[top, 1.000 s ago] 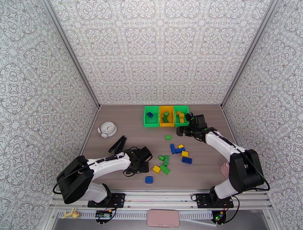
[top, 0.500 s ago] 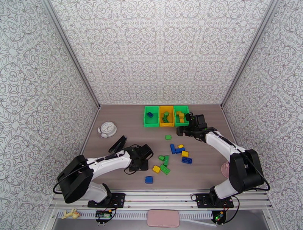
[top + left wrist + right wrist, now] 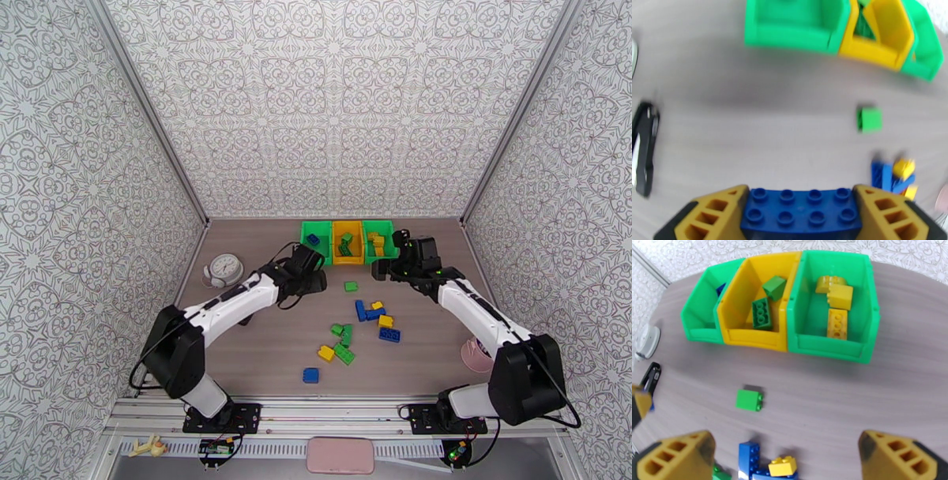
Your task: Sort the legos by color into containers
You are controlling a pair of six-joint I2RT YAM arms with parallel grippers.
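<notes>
- Left gripper: yellow fingers clamp a blue eight-stud plastic brick by its ends. It is probably bound for the left green plastic bin, where a lone blue brick lies.
- Right gripper: spread wide and empty, free for a pick.
- Bins, three: the yellow plastic bin holds two green bricks; the right green bin holds three yellow bricks.
- Loose bricks on the wooden table: roughly eleven.

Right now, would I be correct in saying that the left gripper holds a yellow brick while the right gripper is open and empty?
Not quite. The left gripper holds a blue brick, not a yellow one; the left wrist view shows it clamped between the fingers. The rest stands: the right gripper is open and empty, as the right wrist view shows.
</notes>
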